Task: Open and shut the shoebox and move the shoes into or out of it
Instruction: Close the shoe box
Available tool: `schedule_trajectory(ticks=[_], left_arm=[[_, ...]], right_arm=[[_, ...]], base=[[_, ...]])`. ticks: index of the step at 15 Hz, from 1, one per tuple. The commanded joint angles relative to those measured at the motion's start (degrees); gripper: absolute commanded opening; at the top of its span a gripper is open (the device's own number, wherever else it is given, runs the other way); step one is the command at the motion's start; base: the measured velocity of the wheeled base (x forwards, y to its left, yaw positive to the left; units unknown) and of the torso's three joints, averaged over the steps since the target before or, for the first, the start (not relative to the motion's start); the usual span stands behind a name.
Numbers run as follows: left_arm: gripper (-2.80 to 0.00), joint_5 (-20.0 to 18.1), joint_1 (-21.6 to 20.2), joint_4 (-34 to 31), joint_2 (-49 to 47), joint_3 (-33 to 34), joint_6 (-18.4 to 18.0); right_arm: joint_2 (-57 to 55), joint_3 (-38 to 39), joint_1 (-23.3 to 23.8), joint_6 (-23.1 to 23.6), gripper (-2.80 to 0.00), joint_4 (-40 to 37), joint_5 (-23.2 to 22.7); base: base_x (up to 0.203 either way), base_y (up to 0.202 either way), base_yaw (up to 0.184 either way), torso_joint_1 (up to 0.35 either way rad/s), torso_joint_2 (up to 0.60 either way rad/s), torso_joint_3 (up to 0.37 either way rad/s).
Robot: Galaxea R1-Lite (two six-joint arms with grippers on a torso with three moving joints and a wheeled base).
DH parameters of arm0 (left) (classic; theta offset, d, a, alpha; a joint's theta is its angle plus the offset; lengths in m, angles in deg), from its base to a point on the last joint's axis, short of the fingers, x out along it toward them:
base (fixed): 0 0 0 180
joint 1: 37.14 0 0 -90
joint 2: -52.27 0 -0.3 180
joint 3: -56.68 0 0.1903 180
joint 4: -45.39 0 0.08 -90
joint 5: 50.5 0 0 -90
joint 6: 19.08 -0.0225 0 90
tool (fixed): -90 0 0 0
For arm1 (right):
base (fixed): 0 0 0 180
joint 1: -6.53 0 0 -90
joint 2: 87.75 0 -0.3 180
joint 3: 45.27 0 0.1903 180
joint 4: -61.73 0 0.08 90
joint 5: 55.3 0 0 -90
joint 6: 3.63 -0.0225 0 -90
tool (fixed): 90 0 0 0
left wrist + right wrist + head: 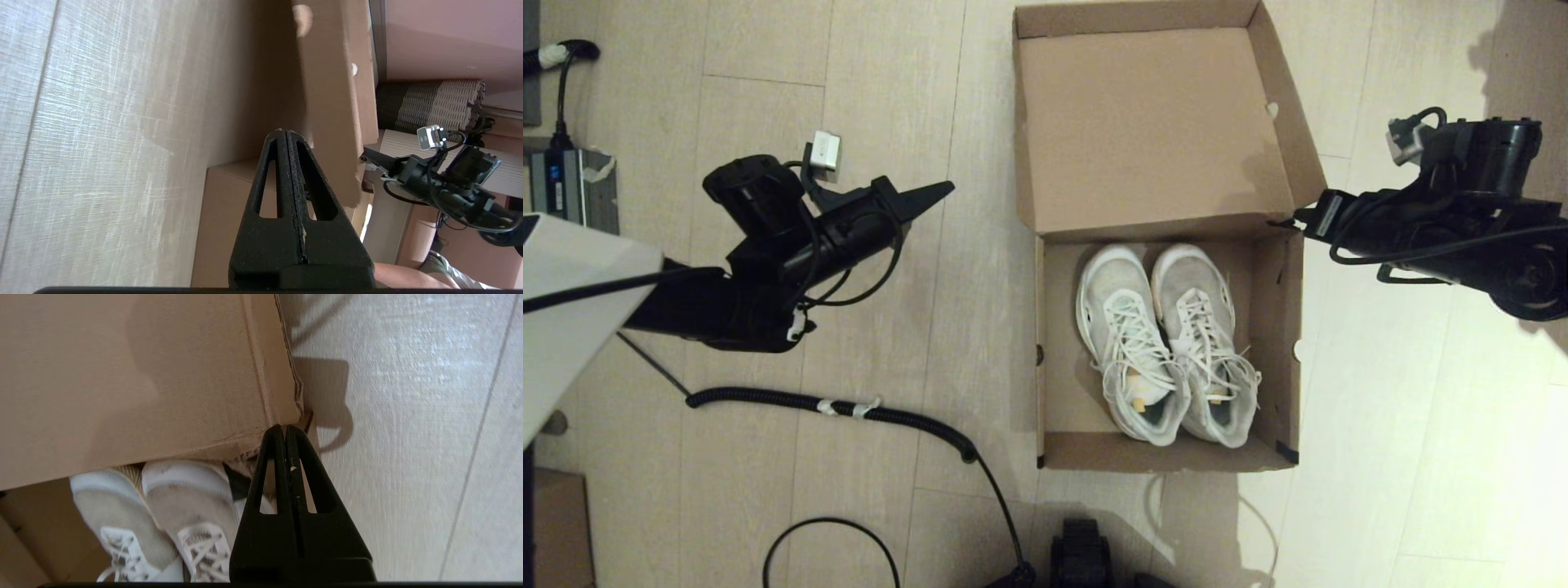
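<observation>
The shoebox (pixel 1168 237) sits open on the wooden floor (pixel 890 327), lid raised, with the white sneakers (pixel 1164 343) side by side inside. The right tool (pixel 1298 219), fingers pressed together and empty, touches the lid's right corner. The left tool (pixel 943 190), likewise closed, hovers left of the box.

Dim warm light; bright glare on right floor (pixel 1405 457).

Open shoebox (pixel 1045 343) top, 2 shoes (pixel 1164 343) reachable from above.
</observation>
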Motion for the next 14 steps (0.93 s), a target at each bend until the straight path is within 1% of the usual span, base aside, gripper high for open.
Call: schedule_trajectory(ticks=[1,3,7,9,10,11,12,13,14], left_arm=[[-2.8,-0.19,-0.04,0.33,0.17,0.05,0.24],[-2.8,-0.19,0.39,0.33,0.49,-0.03,0.24],[-2.8,-0.04,1.08,-0.01,2.15,0.02,0.24],[-2.8,0.2,2.89,-0.39,3.63,0.05,0.16],[-2.8,0.31,4.05,-0.53,3.73,-0.02,-0.57],[-2.8,0.47,5.18,-1.0,3.44,-0.1,-3.62],[-2.8,1.11,6.25,-2.67,2.78,-0.45,-7.92],[-2.8,1.98,6.81,-4.27,1.37,-1.94,-10.74],[-2.8,3.14,7.12,-5.45,-0.72,-5.64,-13.14]], right_arm=[[3.17,0.62,0.0,-0.18,-2.8,-2.11,-0.05],[6.4,2.89,0.01,-0.3,-2.8,-4.74,0.02],[10.11,5.91,0.07,-0.58,-2.8,-5.09,0.04],[10.88,6.5,1.07,-0.59,-2.8,-5.25,0.04],[10.59,6.47,2.5,-0.19,-2.8,-5.19,0.04],[9.72,5.9,4.15,0.02,-2.8,-5.13,0.04],[8.75,4.33,5.99,0.12,-2.8,-5.16,0.0],[7.21,2.57,7.56,0.34,-2.8,-5.48,-0.21],[5.07,-0.04,9.14,0.92,-2.8,-6.94,-0.5]], base=[[0.0,0.0,0.0,0.0,0.0,0.0],[0.0,0.0,0.0,0.0,0.0,0.0],[0.0,0.0,0.0,0.0,0.0,0.0],[0.0,0.0,0.0,0.0,0.0,0.0],[0.0,0.0,0.0,0.0,0.0,0.0],[0.0,0.0,0.0,0.0,0.0,0.0],[0.0,0.0,0.0,0.0,0.0,0.0],[0.0,0.0,0.0,0.0,0.0,0.0],[0.0,0.0,0.0,0.0,0.0,0.0]])
